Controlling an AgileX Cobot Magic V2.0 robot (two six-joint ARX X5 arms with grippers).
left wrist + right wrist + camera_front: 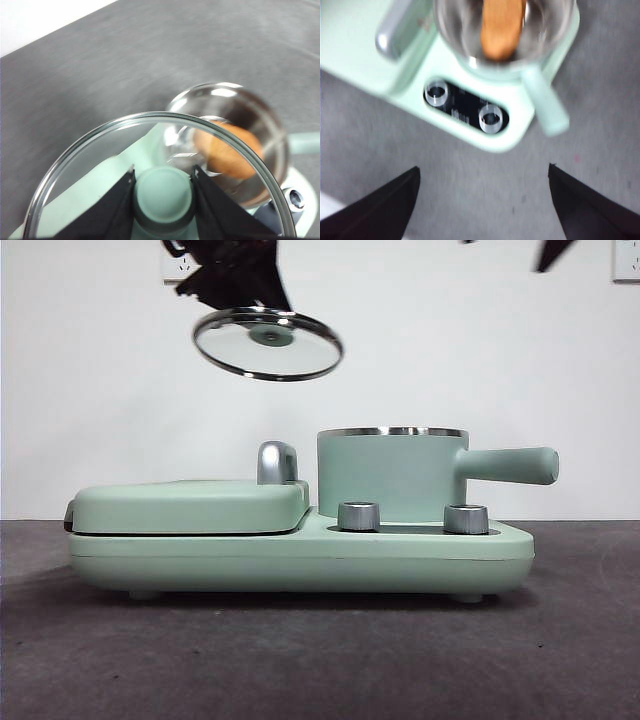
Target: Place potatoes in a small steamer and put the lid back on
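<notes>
The mint green steamer pot [392, 474] stands on the right of the green cooker base [300, 555], its side handle pointing right. The orange-brown potato [227, 150] lies inside the pot; it also shows in the right wrist view [501, 25]. My left gripper [163, 187] is shut on the green knob of the clear glass lid [268, 343] and holds it tilted in the air, up and to the left of the pot. My right gripper [482, 200] is open and empty, high above the table in front of the cooker.
A flat green griddle cover [190, 505] with a chrome handle [277, 462] fills the cooker's left half. Two chrome dials [359, 516] sit on the base in front of the pot. The dark grey table [320, 660] spreads around the cooker.
</notes>
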